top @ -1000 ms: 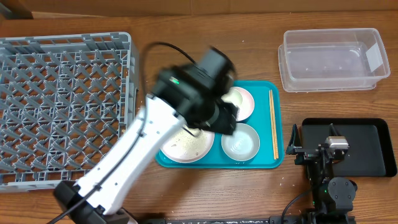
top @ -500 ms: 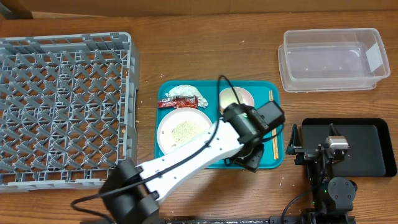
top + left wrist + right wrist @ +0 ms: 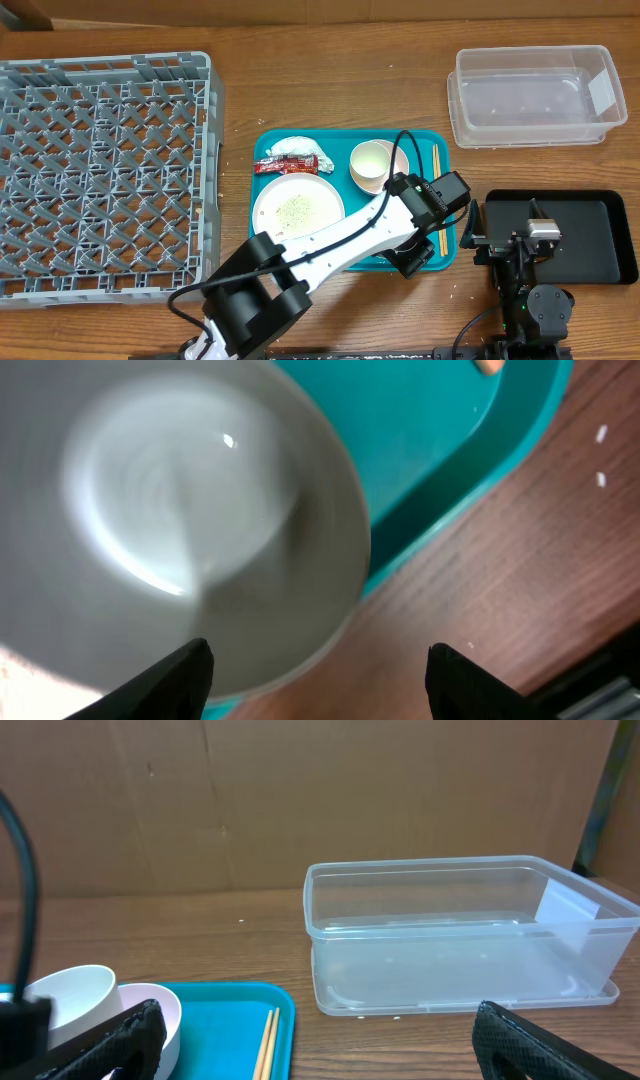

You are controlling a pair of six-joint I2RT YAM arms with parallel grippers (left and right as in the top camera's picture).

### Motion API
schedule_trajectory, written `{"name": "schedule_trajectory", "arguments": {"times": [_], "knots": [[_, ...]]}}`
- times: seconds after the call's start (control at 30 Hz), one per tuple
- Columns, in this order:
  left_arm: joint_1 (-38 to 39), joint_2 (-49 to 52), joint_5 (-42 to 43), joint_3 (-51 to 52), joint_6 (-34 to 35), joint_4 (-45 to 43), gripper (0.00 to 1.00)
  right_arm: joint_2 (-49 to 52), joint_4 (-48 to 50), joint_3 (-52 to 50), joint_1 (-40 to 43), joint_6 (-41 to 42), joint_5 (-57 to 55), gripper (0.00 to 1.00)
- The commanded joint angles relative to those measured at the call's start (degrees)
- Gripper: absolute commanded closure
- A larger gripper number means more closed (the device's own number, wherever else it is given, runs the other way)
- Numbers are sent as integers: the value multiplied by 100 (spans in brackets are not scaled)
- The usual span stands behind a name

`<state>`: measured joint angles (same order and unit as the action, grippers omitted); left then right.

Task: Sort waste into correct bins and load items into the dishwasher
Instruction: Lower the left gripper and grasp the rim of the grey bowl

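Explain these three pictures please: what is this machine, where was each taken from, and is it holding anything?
These are two robot arms at a table, each ending in a two-finger gripper. One picture looks down from above; the other two come from cameras on the wrists. On the table stand a grey dish rack, a teal tray, a clear tub and a black tray. The teal tray carries a plate with crumbs, a napkin, a red wrapper, a white cup, chopsticks and a grey bowl. The left gripper hangs open over that bowl; the right gripper is open too. Neither holds anything.
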<state>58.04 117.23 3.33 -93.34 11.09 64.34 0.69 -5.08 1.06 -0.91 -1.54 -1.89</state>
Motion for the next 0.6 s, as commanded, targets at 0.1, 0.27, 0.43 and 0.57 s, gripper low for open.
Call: {"name": "schedule_trajectory", "arguments": {"times": [0.1, 0.27, 0.43, 0.57], "knots": [[0, 192, -94, -13, -721, -227, 36, -52, 42, -59, -37, -22, -44, 0], [0, 203, -79, -2, -815, -247, 51, -52, 42, -59, -37, -22, -44, 0], [9, 249, 70, 98, -813, -337, 51, -52, 42, -59, -37, -22, -44, 0], [9, 249, 120, 227, -811, -413, 69, -52, 42, -59, -37, -22, -44, 0]]}}
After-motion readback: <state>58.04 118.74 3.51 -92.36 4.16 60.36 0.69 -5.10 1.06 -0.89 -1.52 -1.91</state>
